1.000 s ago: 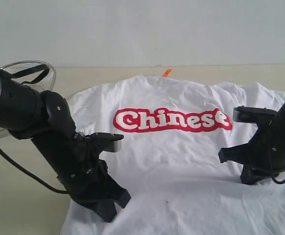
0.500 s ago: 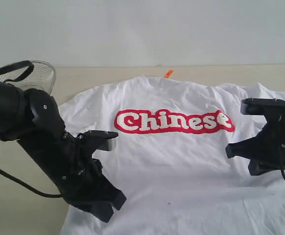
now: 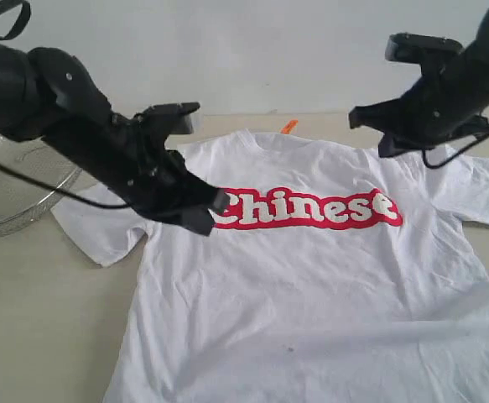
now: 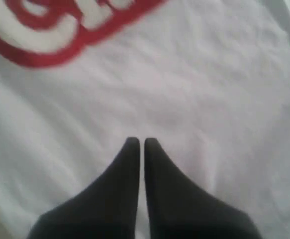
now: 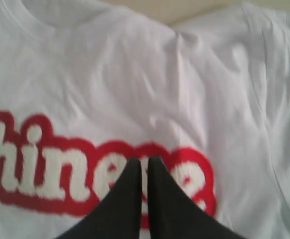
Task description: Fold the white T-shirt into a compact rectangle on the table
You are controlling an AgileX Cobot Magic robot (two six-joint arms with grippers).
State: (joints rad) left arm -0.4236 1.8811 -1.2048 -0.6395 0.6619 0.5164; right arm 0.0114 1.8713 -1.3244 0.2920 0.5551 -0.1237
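The white T-shirt [image 3: 311, 285] lies spread face up on the table [image 3: 43, 327], red "Chinese" lettering [image 3: 307, 208] across the chest and an orange neck tag [image 3: 287, 126] at the collar. My left gripper [image 3: 209, 218] hangs above the shirt's left chest, at the start of the lettering. It is shut and empty, its tips [image 4: 139, 142] over plain white fabric [image 4: 209, 89]. My right gripper [image 3: 370, 132] is raised above the right shoulder, also shut and empty. Its tips [image 5: 144, 160] sit over the last letters [image 5: 184, 179].
A wire mesh basket [image 3: 18, 189] stands at the left edge, behind the left arm. A pale wall [image 3: 269, 50] closes the far side of the table. The left sleeve [image 3: 101, 227] lies spread out toward the basket. The shirt's hem runs off the bottom of the exterior view.
Both arms have lifted from low beside the shirt's middle to high over its upper part. The left sleeve now shows spread on the table. Both grippers stayed shut.
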